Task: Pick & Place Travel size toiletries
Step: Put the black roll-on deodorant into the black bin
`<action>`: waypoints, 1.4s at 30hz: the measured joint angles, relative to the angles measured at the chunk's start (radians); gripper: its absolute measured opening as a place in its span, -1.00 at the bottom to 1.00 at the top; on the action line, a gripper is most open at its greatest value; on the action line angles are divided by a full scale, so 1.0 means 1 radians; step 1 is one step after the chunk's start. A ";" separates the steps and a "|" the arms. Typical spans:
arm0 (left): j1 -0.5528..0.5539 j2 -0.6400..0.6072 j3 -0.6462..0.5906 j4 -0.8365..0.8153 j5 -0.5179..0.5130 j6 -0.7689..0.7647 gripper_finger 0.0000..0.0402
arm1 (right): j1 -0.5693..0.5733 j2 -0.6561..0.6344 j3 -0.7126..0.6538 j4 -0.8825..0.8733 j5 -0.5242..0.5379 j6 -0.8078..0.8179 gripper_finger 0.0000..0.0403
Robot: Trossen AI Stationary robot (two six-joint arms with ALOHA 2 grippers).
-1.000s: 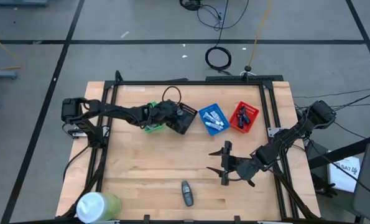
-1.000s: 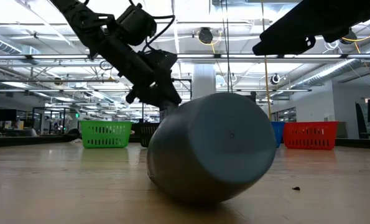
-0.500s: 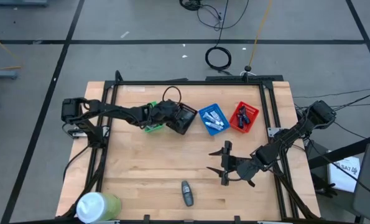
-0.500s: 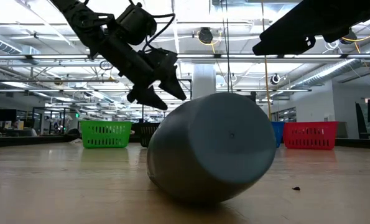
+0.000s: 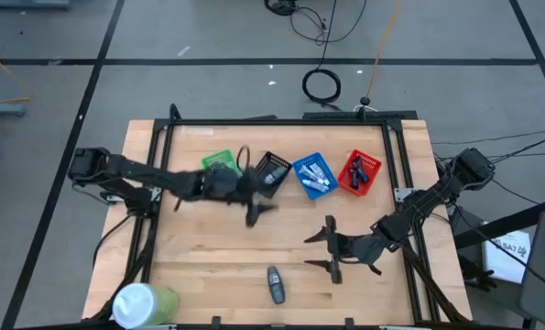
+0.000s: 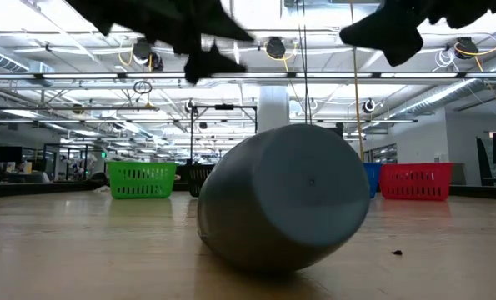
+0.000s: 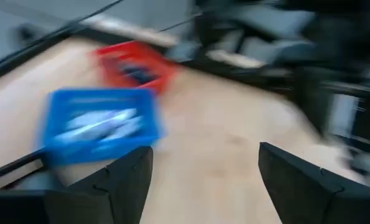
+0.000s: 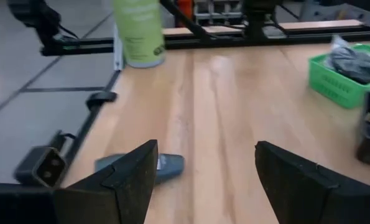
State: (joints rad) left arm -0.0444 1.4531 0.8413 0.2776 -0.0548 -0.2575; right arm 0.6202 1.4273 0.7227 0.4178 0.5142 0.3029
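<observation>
One grey oval bottle point(image 5: 274, 283) lies on its side near the table's near edge; it fills the low view point(image 6: 285, 196) and shows in the right wrist view point(image 8: 141, 167). My right gripper point(image 5: 326, 252) hangs open to the right of it and a little farther in, fingers pointing at the table's left side. My left gripper point(image 5: 256, 210), blurred and open, hangs over bare wood on the near side of the black basket point(image 5: 272, 170). White-silver tubes lie in the blue basket point(image 5: 313, 176), dark pieces in the red basket point(image 5: 359, 174), and a dark grey bundle point(image 8: 352, 62) in the green basket point(image 5: 219, 163).
The large white-and-green cylinder point(image 5: 144, 302) stands at the table's near left corner, seen also in the right wrist view point(image 8: 138, 31). The four baskets stand in a row along the far half. Bare wood lies between the baskets and the bottle. A dark frame rail point(image 5: 396, 183) runs along the table's right side.
My left gripper opened above the black basket, then swung quickly back toward the near edge and out over the bare wood, blurring as it moved. My right gripper drifted slightly toward the near edge. The bottle has not moved.
</observation>
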 joint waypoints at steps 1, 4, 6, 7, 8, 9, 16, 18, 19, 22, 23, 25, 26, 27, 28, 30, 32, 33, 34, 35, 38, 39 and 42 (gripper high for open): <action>-0.038 -0.001 0.000 0.019 0.015 0.015 0.39 | 0.003 0.000 0.000 0.007 -0.011 -0.001 0.27; -0.161 0.007 0.001 -0.006 0.061 0.019 0.36 | 0.011 0.000 0.000 0.026 -0.019 -0.020 0.27; -0.245 0.039 0.001 -0.033 0.069 -0.022 0.37 | 0.011 0.000 0.000 0.027 -0.020 -0.032 0.27; -0.284 0.057 0.000 -0.058 0.069 -0.047 0.38 | 0.011 0.000 0.000 0.027 -0.020 -0.034 0.27; -0.321 0.080 -0.001 -0.060 0.066 -0.062 0.39 | 0.010 0.000 0.000 0.027 -0.019 -0.034 0.27; -0.358 0.110 -0.001 -0.041 0.064 -0.080 0.39 | 0.010 0.000 0.000 0.026 -0.019 -0.034 0.27; -0.524 0.341 0.000 0.168 0.103 -0.148 0.36 | 0.008 0.000 0.000 0.029 -0.018 -0.035 0.27; -0.542 0.408 0.008 0.242 0.146 -0.200 0.32 | 0.007 0.000 0.000 0.028 -0.018 -0.040 0.27; -0.548 0.439 0.016 0.256 0.157 -0.218 0.29 | 0.007 0.000 0.000 0.028 -0.018 -0.047 0.27; -0.547 0.534 0.077 0.270 0.188 -0.262 0.20 | 0.007 0.000 0.000 0.029 -0.018 -0.062 0.27; -0.540 0.563 0.104 0.259 0.213 -0.267 0.17 | 0.007 0.000 0.000 0.034 -0.018 -0.062 0.27; -0.523 0.617 0.163 0.249 0.258 -0.259 0.11 | 0.002 0.000 0.000 0.038 -0.018 -0.062 0.27; -0.516 0.633 0.188 0.228 0.264 -0.247 0.08 | 0.001 0.000 0.000 0.038 -0.018 -0.062 0.27; -0.505 0.647 0.213 0.202 0.265 -0.234 0.05 | -0.001 0.000 0.000 0.037 -0.018 -0.062 0.27; -0.495 0.661 0.242 0.182 0.265 -0.217 0.02 | -0.002 0.000 0.000 0.036 -0.018 -0.062 0.27; -0.473 0.667 0.278 0.126 0.245 -0.157 -0.04 | -0.002 0.000 0.000 0.037 -0.018 -0.062 0.27; -0.449 0.668 0.316 0.093 0.195 -0.089 -0.10 | -0.002 0.000 0.000 0.041 -0.018 -0.066 0.27; -0.439 0.664 0.327 0.086 0.155 -0.066 -0.13 | -0.002 0.000 0.000 0.041 -0.018 -0.075 0.27; -0.427 0.654 0.334 0.075 0.110 -0.049 -0.15 | -0.002 0.000 0.000 0.043 -0.018 -0.081 0.27; -0.415 0.648 0.342 0.067 0.061 -0.036 -0.17 | -0.002 0.000 0.000 0.043 -0.018 -0.086 0.27; -0.373 0.629 0.349 0.060 -0.085 -0.014 -0.23 | -0.002 0.000 0.000 0.041 -0.018 -0.104 0.27; -0.359 0.627 0.348 0.067 -0.122 -0.012 -0.24 | -0.002 0.000 0.000 0.038 -0.018 -0.107 0.27; -0.319 0.610 0.347 0.026 -0.122 -0.016 -0.26 | 0.003 0.000 0.000 0.010 -0.018 -0.107 0.27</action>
State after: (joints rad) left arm -0.3637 2.0629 1.1888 0.3040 -0.1768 -0.2730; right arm 0.6231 1.4277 0.7226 0.4279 0.4961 0.1956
